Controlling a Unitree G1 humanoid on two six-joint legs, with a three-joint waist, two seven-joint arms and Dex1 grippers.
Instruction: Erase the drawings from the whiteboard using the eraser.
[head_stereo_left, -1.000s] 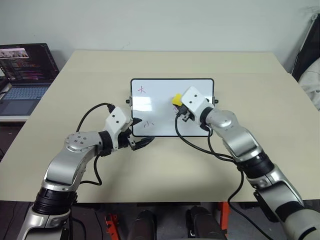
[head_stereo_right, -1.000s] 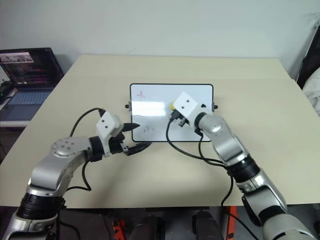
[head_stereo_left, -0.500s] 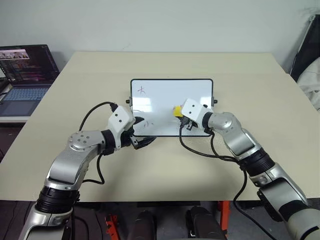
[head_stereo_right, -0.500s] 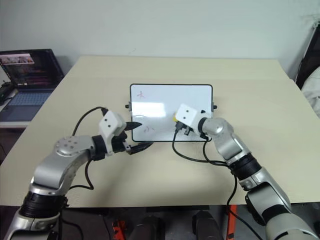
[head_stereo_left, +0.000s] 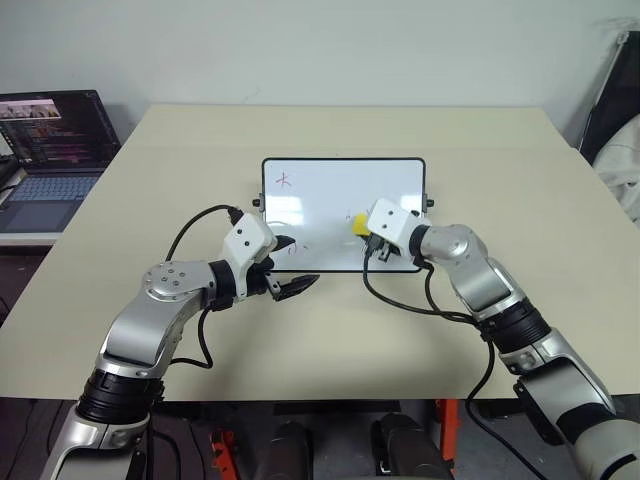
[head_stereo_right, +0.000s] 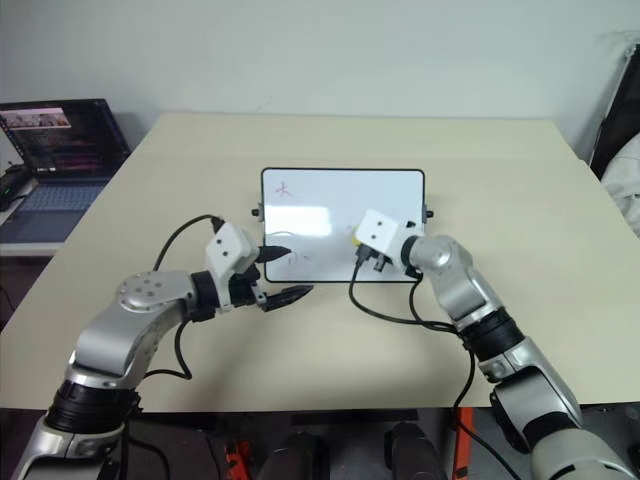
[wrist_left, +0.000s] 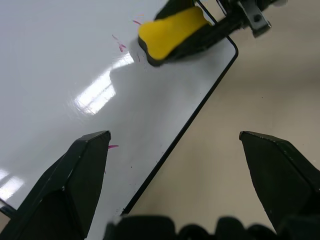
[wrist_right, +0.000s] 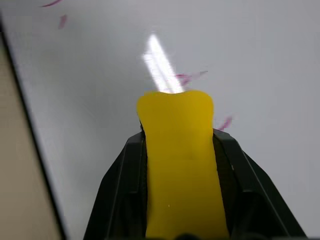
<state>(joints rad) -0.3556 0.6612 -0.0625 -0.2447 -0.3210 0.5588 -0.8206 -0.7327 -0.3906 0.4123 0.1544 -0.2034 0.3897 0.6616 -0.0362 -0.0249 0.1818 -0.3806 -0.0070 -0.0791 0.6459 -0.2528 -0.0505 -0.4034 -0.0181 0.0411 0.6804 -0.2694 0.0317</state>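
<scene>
From the head cameras, my right pincer (head_stereo_left: 362, 226) grips the yellow eraser (head_stereo_left: 355, 222) and has come down from the board's middle toward its near edge, now low over the whiteboard (head_stereo_left: 340, 185) that lies on the tabletop (head_stereo_left: 330, 330). A red mark (head_stereo_left: 284, 180) sits untouched in the far left corner, and faint scribbles (head_stereo_left: 297, 249) remain near my left pincer (head_stereo_left: 288, 268), which hovers spread apart across the board's near left edge without holding anything. A laptop (head_stereo_left: 45, 140) stands on a side table, well apart.

From my left wrist, my left fingers (wrist_left: 75, 170) stand wide, one over the white surface, the other over the tabletop past the black frame. The eraser's tip sits just beside small purple strokes (wrist_left: 120, 44).

From my right wrist, the eraser is pinched between both fingers (wrist_right: 125, 180), its front end bulging past them, with purple flecks (wrist_right: 187, 76) right at its nose. I judge the downward stroke has brought it onto these marks, so a few short wipes here come next; the red mark is left for later.
</scene>
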